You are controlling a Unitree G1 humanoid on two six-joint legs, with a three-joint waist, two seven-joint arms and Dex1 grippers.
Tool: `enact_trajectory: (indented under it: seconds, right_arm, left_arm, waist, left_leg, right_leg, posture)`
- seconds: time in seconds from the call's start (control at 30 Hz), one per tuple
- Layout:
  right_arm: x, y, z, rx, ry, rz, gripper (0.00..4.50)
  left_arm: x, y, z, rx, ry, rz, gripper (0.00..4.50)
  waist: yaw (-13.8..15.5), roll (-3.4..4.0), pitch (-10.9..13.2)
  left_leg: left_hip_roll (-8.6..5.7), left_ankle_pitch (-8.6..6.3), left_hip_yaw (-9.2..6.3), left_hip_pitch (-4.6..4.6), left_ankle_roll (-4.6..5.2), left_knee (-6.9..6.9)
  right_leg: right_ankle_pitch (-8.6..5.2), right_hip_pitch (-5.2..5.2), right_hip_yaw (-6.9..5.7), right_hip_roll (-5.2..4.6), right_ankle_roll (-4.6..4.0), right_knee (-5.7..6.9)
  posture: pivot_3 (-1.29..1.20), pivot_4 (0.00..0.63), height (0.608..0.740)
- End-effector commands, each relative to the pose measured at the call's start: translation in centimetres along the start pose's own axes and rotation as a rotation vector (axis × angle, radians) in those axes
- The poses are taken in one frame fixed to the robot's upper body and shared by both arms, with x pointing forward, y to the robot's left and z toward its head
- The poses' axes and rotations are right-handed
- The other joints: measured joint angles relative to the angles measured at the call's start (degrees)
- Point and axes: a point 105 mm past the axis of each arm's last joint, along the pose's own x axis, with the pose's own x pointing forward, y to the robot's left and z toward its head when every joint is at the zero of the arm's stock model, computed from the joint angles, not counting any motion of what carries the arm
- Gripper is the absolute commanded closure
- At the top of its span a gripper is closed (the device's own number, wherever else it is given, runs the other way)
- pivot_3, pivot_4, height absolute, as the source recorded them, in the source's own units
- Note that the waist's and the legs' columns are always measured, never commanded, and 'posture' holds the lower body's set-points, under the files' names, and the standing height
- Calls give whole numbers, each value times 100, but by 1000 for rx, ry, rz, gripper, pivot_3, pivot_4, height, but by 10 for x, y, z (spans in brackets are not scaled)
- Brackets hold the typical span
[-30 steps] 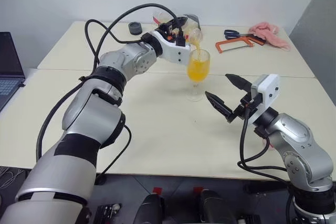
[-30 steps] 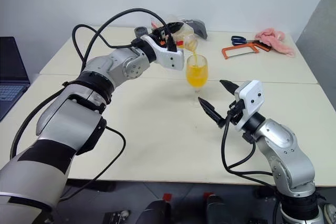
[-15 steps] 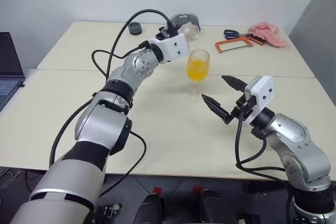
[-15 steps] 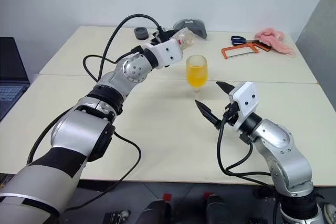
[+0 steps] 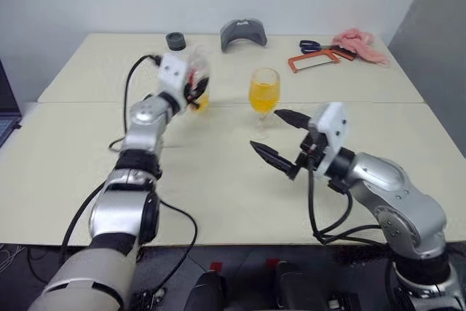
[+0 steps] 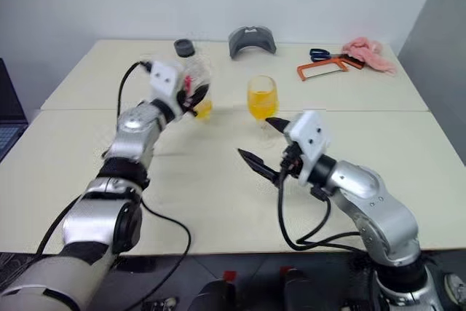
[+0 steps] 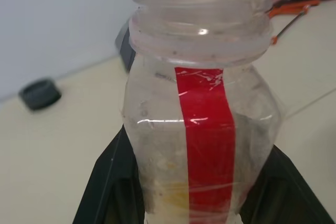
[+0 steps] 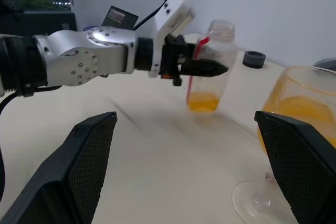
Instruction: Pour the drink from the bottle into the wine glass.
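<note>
The wine glass (image 5: 264, 93) stands at mid-table, its bowl well filled with orange drink (image 5: 263, 95). Left of it my left gripper (image 5: 191, 87) is shut on the bottle (image 5: 199, 84), which is upright and uncapped. The left wrist view shows the bottle's red strip (image 7: 206, 129) between the black fingers (image 7: 113, 182). A little drink (image 8: 203, 101) remains at the bottle's bottom. I cannot tell whether the bottle rests on the table. My right gripper (image 5: 263, 130) hangs open just in front of the glass's foot, holding nothing.
Along the far edge lie a dark round object (image 5: 175, 40), a grey cap-shaped thing (image 5: 244, 33), scissors (image 5: 313, 45), an orange hacksaw (image 5: 312, 60) and a pink cloth (image 5: 357, 38). A seam (image 5: 87, 103) crosses the table.
The left gripper stopped pouring, swung the bottle left and down away from the glass and turned it upright. The open right gripper drifted left, toward the glass. The camera view shifted.
</note>
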Motion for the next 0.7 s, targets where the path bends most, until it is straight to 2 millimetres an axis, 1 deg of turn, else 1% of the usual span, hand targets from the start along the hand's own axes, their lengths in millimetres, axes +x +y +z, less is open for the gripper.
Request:
enact_trajectory:
  seconds: [0.03,0.13,0.3,0.53,0.57,0.6,0.7]
  right_arm:
    - [10,4,5,-10,-3,22,0]
    - [19,7,4,-9,8,46,0]
    - [33,9,5,-13,16,70,0]
    - [40,8,7,-22,18,74,0]
    - [40,8,7,-23,19,74,0]
    - [40,8,7,-23,20,73,0]
    - [40,7,6,-22,23,71,0]
  left_arm:
    - [-11,17,24,-17,-80,55,2791]
    - [-19,25,15,-55,-62,102,2791]
    - [-25,31,-1,-130,-31,155,2792]
    - [-28,38,-17,-141,9,211,2792]
    - [-29,38,-19,-147,8,221,2233]
    - [-29,38,-20,-146,7,223,2052]
    - [-30,35,-21,-153,1,213,1089]
  waist:
    - [22,-6,-3]
    - [51,-9,-5]
    - [62,-16,-10]
    - [60,-18,-20]
    - [60,-18,-21]
    - [60,-18,-21]
    - [41,-18,-22]
  left_leg:
    - [1,0,-2,-3,0,3]
    - [2,1,-2,-3,1,6]
    - [-5,1,-3,-2,3,6]
    - [-8,1,0,2,3,5]
    - [-9,1,0,3,3,5]
    - [-8,1,0,4,3,5]
    - [-10,1,1,6,4,4]
  right_leg:
    - [0,0,-1,-2,0,0]
    - [0,2,-1,-21,0,-1]
    - [0,3,-4,-26,0,0]
    - [0,4,-2,-25,0,1]
    - [0,4,-1,-25,0,2]
    - [0,4,-1,-25,0,3]
    - [0,3,-1,-25,0,4]
  posture:
    - [0,150,740]
    - [0,150,740]
    - [0,150,740]
    - [0,150,740]
    - [0,150,740]
    - [0,150,740]
    - [0,150,740]
